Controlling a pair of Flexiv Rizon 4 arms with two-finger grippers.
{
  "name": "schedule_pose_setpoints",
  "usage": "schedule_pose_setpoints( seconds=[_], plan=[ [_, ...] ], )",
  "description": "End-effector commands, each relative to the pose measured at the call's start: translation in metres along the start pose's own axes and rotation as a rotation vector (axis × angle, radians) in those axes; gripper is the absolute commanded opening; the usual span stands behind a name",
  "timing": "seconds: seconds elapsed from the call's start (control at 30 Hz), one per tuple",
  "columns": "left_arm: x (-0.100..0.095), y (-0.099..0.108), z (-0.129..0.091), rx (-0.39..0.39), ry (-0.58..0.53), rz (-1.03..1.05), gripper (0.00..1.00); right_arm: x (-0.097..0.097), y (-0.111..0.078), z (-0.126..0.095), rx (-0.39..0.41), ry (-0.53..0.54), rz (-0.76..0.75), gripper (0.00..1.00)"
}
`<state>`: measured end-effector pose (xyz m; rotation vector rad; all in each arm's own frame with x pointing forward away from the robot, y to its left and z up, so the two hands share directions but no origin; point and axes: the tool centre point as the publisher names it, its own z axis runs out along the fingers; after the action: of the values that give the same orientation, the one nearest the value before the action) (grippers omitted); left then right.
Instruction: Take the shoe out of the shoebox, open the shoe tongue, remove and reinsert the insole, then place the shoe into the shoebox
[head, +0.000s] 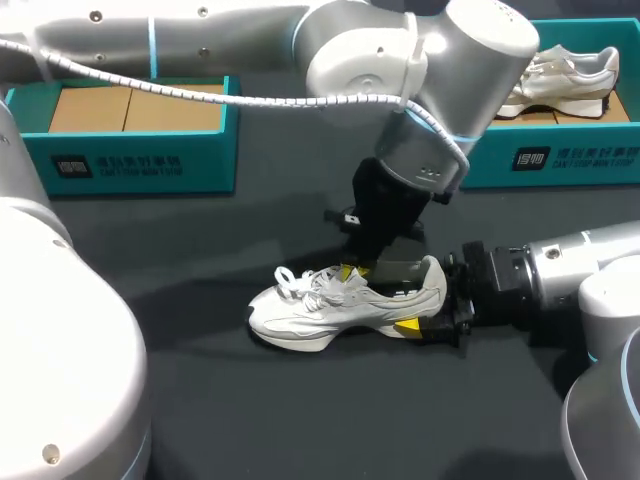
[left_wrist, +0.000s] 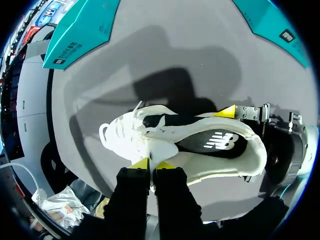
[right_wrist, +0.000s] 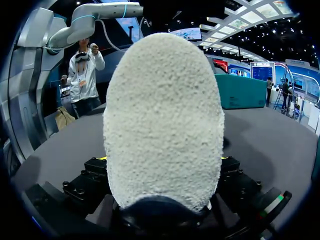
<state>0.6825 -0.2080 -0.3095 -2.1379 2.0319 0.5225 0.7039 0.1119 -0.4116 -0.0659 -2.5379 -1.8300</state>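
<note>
At the middle of the counter, the left gripper comes down from above, its two yellow tips drawn almost together and pinching the front edge of the tongue of a white shoe. The tongue is lifted off the laces, and the throat of the shoe gapes behind it. Through that opening the black insole lies flat inside, running back to the heel.

The right gripper comes in level from the right and clasps the heel from both sides. One yellow tip sits against the near side of the sole and the other against the far side. In the right wrist view the heel's rough back fills the space between the fingers.

The shoe stands upright on its sole, toe pointing left. Dark counter surface shows all round it, widest toward the near edge.

Toward the far side, well apart from the shoe, stand two teal boxes. The left box shows its brown cardboard floor. The right box holds a second white shoe. A gap of counter runs between the two boxes, under the left arm.
</note>
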Motion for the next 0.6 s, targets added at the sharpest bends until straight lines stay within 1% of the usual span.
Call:
schedule_pose_setpoints(
  seconds=[0.03,0.17,0.3,0.47,0.6],
  plan=[
    [-0.042,0.008,-0.002,0.013,0.162,-0.119,0.00,0.000,0.001,0.000,0.005,0.000,0.001,0.00],
    [-0.057,0.010,0.000,0.026,0.210,-0.111,0.00,0.000,0.001,0.000,0.005,0.000,0.001,0.00],
    [-0.067,0.011,0.009,0.033,0.236,-0.097,0.00,0.000,0.001,0.000,0.005,0.000,0.001,0.00],
    [-0.070,0.007,0.025,0.033,0.242,-0.084,0.00,0.000,0.001,0.000,0.005,0.000,0.001,0.00],
    [-0.073,0.004,0.037,0.032,0.224,-0.069,0.00,0.000,0.001,0.000,0.005,0.000,0.001,0.00]
  ],
)
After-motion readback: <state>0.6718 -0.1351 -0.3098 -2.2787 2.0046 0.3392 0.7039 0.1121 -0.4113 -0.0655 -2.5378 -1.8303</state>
